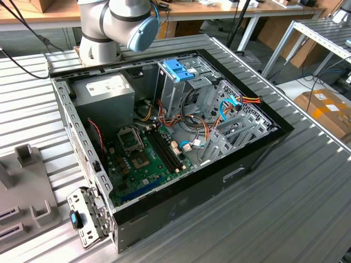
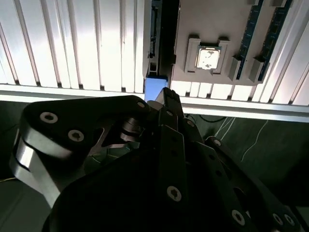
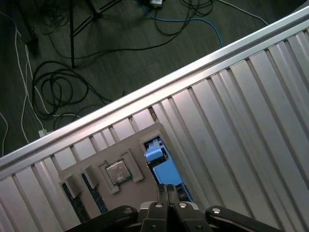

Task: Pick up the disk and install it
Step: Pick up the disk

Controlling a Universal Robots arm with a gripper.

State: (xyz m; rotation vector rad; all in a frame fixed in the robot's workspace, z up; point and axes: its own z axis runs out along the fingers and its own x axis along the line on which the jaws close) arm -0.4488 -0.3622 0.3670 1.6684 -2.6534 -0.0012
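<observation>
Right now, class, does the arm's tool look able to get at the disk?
Probably yes: the tool hangs close over the disk, whose blue edge stands bare in its grey holder, with nothing between them.

1. the case [image 1: 241,175] lies on the table [image 1: 307,208], with the arm base [image 1: 98,38] behind it.
2. in the case, the power supply [image 1: 104,96] sits at the exterior view's far left, the motherboard [image 1: 145,159] before it, and the drive cage [image 1: 178,82] right of both.
3. a fixture [image 1: 22,186] lies on the table at the exterior view's left of the case.
4. in the first wrist view a chip [image 3: 117,172] sits in a plate [image 3: 120,145] on the table, and the disk [image 3: 166,174] stands in a slot just beside it.
5. the gripper [image 3: 167,187] is over the disk.
6. cables [image 3: 63,87] lie on the floor beyond the table's edge.
</observation>
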